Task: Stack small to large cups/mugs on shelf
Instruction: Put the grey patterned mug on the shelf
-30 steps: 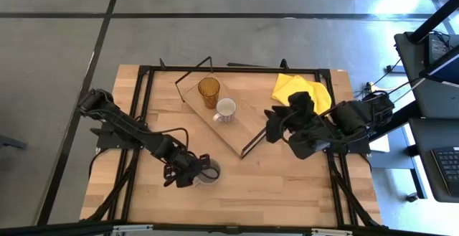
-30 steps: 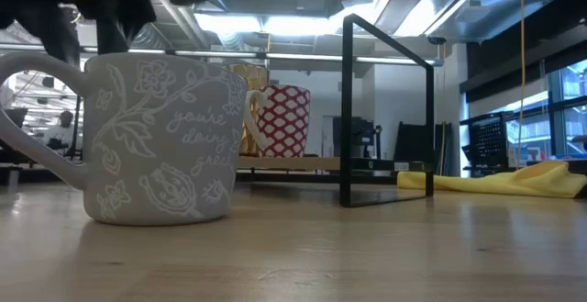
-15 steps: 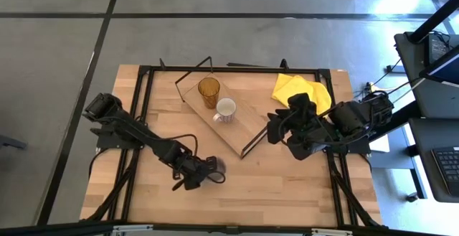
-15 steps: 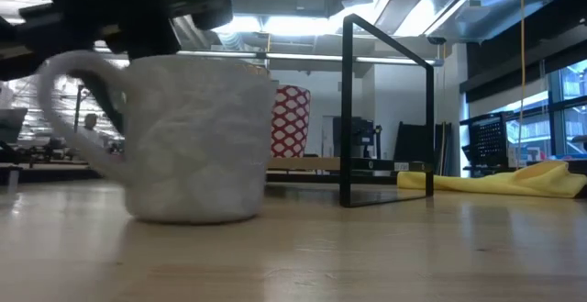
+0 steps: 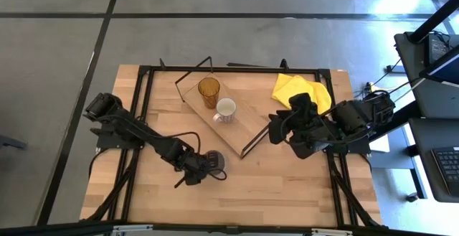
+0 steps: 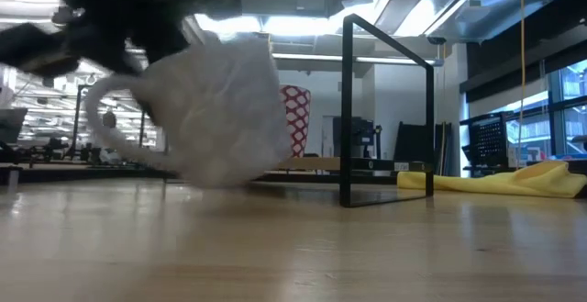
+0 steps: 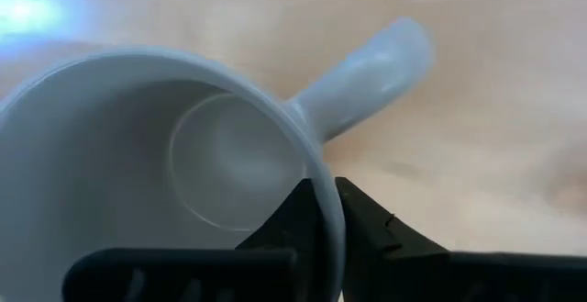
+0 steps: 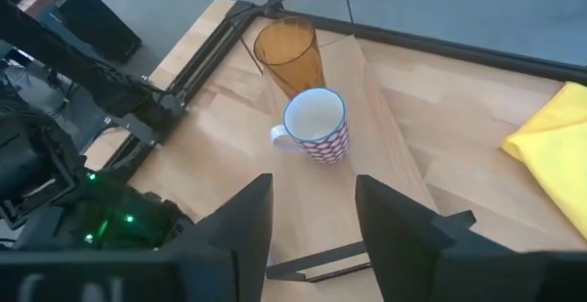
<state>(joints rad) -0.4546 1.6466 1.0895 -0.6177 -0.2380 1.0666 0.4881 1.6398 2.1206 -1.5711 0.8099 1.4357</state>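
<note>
A grey mug (image 5: pixel 214 162) with a raised pattern is in my left gripper (image 5: pixel 204 166), which is shut on its rim over the table's near middle. In the low view the mug (image 6: pixel 220 109) is tilted, its handle (image 6: pixel 108 123) to the picture's left. The shelf board (image 5: pixel 244 119) lies slantwise at the far middle. On it stand an amber tumbler (image 5: pixel 209 91) and a white mug with a red pattern (image 5: pixel 225 109), each on its base. My right gripper (image 5: pixel 273 129) is open and empty by the shelf's right end. My left gripper pinches the grey mug's rim (image 7: pixel 326 187) just beside the handle's root, one finger (image 7: pixel 298 212) inside the mug and one (image 7: pixel 367 224) outside. The fingers come from above, slanting from the table's left. The mug is tilted; I cannot tell whether its low edge touches the table.
A yellow cloth (image 5: pixel 301 89) lies at the far right. The shelf's black wire frame (image 6: pixel 385 109) stands upright at the end near my right gripper (image 8: pixel 312 233). A black metal frame (image 5: pixel 143 114) runs round the tabletop. Bare wood lies along the near edge.
My left gripper has gone toward the table's right edge and a little toward the shelf with the grey mug. The mug first slid upright along the table, then rose and tipped over to a slant. My right gripper has kept still.
</note>
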